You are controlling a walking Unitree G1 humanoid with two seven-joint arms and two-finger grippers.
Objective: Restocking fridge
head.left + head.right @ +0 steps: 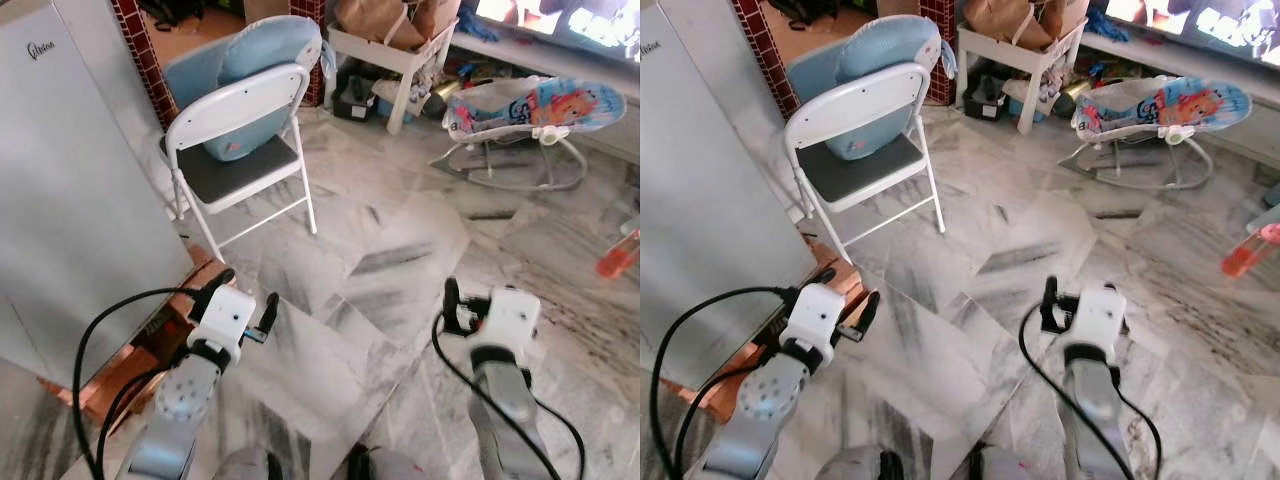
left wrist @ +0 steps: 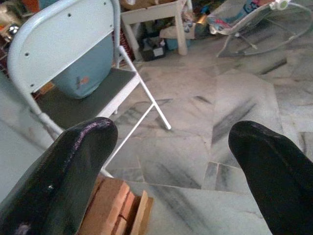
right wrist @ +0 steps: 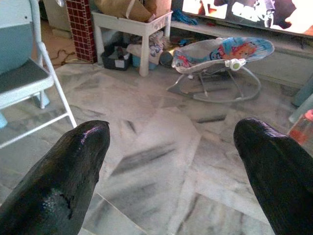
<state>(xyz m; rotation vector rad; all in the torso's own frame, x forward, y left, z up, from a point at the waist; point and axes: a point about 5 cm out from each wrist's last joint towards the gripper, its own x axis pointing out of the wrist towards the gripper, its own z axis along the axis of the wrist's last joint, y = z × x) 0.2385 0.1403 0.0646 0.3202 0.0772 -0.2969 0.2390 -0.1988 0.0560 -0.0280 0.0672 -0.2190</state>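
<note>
The grey fridge [image 1: 70, 190] stands at my left with its door closed. My left gripper [image 1: 248, 288] hangs low beside the fridge's lower corner, open, with nothing between its fingers [image 2: 73, 161]. My right gripper [image 1: 478, 298] is held out over the marble floor to the right, also open and empty, its fingertips [image 3: 73, 161] wide apart. An orange bottle [image 1: 620, 255] lies on the floor at the far right edge.
A white folding chair [image 1: 240, 130] holding a blue cushion stands just past the fridge. Bricks and wood [image 1: 150, 340] sit under the fridge's corner. Farther off are a baby bouncer [image 1: 530, 115] and a cluttered white table [image 1: 395, 50].
</note>
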